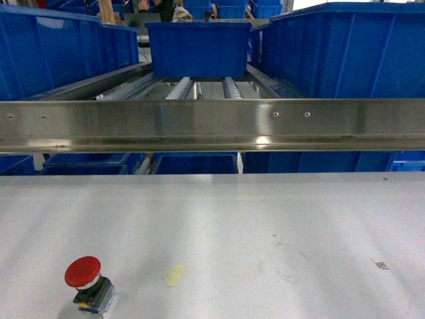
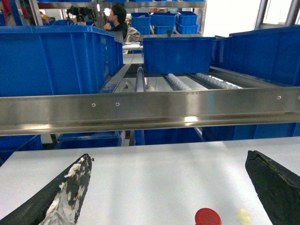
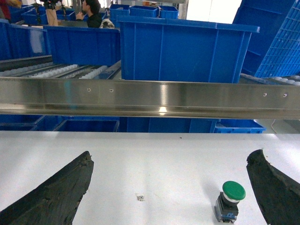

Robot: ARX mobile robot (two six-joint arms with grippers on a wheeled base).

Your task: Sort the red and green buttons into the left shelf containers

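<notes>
Two buttons wait on the white table (image 1: 279, 212): red button (image 1: 84, 274) and green button (image 3: 232, 197), each well below the spread, empty gripper fingers.

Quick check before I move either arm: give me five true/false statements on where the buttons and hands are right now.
1. The red button stands on the white table. True.
2. The left hand is shut on the red button. False: it is open, and the button sits on the table well below its fingers, ungrasped.
3. A green button shows in the right wrist view. True.
4. The green button lies in a blue bin. False: it stands on the table, in front of the steel rail.
5. The right hand is holding something. False: it is open and empty.
</notes>
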